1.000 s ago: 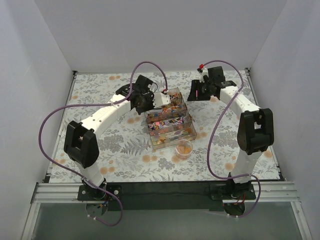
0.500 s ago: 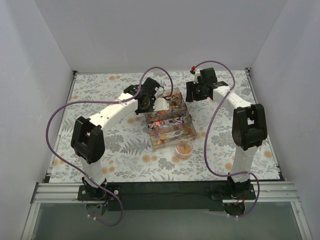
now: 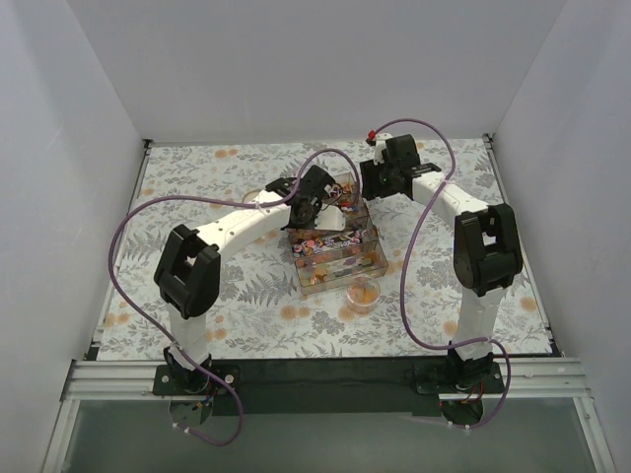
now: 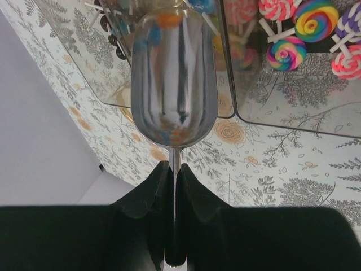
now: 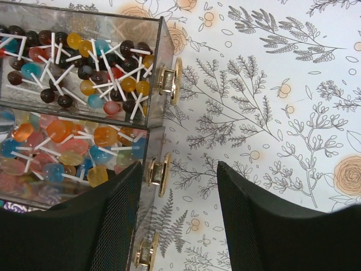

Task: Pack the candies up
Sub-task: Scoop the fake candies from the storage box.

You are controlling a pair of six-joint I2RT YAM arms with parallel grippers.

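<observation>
The candies are small coloured sweets on white sticks, lying in the compartments of a clear tiered box. Swirl lollipops fill one compartment. My left gripper is shut on the handle of a shiny metal scoop, which hangs over the box's back compartments. Coloured spots show on the scoop; I cannot tell whether they are sweets or reflections. My right gripper is open and empty, beside the box's gold knobs at its far right corner.
A small round clear jar stands just in front of the box. The floral tablecloth covers the table. White walls stand at the back and both sides.
My left arm has turned the scoop, keeping it over the box. My right gripper has moved left, closer to the box's back right corner.
</observation>
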